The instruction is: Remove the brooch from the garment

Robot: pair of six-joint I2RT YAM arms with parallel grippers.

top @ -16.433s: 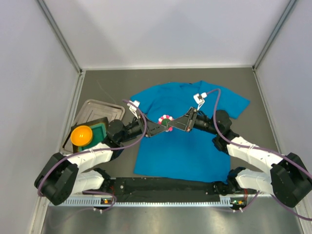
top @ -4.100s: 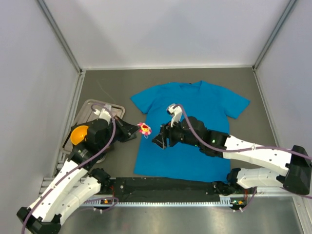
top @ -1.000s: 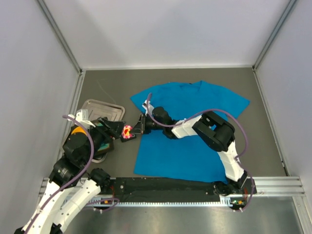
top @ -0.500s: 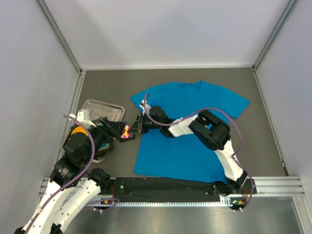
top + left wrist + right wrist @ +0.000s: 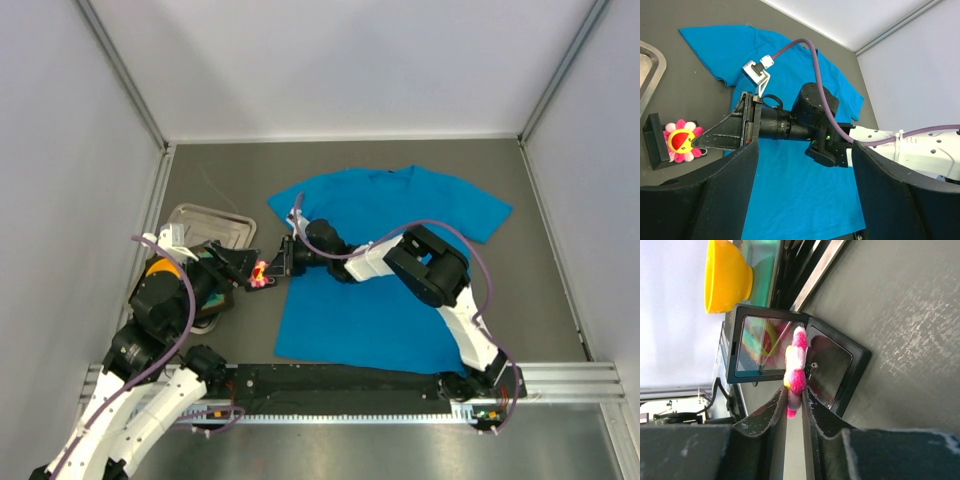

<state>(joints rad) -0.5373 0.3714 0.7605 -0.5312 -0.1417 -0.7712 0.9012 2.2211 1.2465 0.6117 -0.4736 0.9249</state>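
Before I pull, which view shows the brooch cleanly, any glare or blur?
Left wrist: brooch sharp and evenly lit; left fingers a dark blur along the bottom. Right wrist: brooch edge-on, glossy black panels behind it mirroring pink and yellow; right fingers soft. Top external: even light, brooch tiny.

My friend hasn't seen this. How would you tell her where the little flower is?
Start at the big blue T-shirt. Just past its left edge, the brooch sits at the tip of the right arm's fingers. It is a tiny flower with pink petals and a yellow middle, unlike the plain round orange thing nearby.
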